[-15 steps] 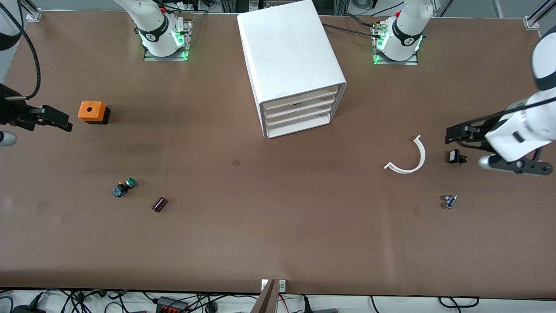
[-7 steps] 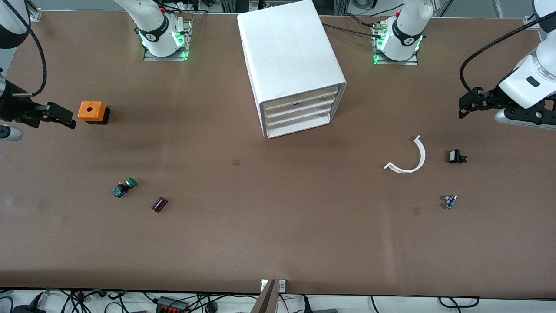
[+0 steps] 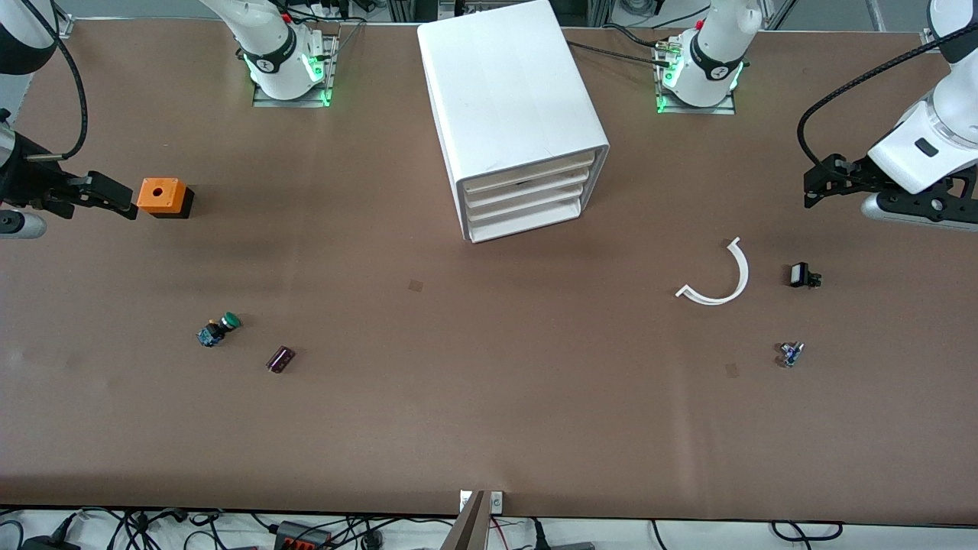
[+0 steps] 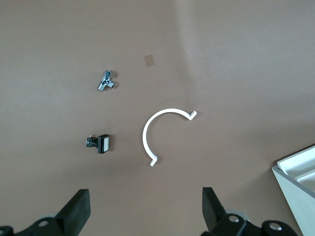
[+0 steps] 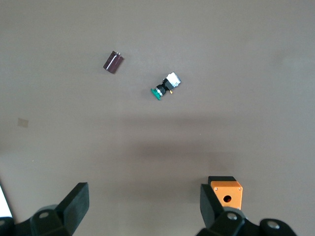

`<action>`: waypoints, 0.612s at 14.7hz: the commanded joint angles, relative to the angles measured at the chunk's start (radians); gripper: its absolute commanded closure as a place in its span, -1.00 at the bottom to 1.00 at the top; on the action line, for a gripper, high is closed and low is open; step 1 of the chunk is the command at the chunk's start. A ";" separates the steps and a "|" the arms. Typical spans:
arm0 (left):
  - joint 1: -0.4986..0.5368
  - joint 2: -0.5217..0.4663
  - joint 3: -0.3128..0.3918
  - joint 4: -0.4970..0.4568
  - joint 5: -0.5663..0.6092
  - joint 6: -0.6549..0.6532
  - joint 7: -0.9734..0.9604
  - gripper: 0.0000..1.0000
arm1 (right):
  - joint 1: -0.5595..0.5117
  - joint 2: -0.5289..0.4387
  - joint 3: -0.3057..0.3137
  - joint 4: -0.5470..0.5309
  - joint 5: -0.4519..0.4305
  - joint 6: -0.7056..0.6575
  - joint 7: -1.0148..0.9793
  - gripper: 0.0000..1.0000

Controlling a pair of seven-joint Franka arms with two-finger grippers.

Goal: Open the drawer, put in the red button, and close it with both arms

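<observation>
Cabinet (image 3: pixel 513 114) is sitting mid-table with all four drawers (image 3: pixel 527 200) pushed in; no red button is showing in any view, only a green-capped button (image 3: pixel 218 330) lying toward the right arm's end. Left tool (image 3: pixel 816 186) is hanging spread wide and empty over the table near the white arc (image 3: pixel 722 279). Right tool (image 3: pixel 107 197) is hanging spread wide beside the orange box (image 3: pixel 162 197), likewise empty. Both look parked away from the cabinet, probably with the job finished.

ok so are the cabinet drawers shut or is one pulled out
All shut: the four drawer fronts sit flush within the white cabinet, none sticking out. Both claws are away from it, toward the table ends.
</observation>
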 commanded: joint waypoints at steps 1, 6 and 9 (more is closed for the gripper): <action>-0.006 0.025 -0.012 0.049 0.005 -0.017 0.011 -1.00 | 0.002 -0.017 0.006 -0.019 -0.012 0.012 -0.004 -1.00; 0.004 0.039 -0.012 0.068 0.017 -0.017 -0.019 -1.00 | 0.002 -0.020 0.007 -0.019 -0.012 0.014 -0.006 -1.00; 0.004 0.039 -0.012 0.070 0.006 -0.017 -0.017 -1.00 | 0.000 -0.020 0.006 -0.015 -0.003 0.017 -0.003 -1.00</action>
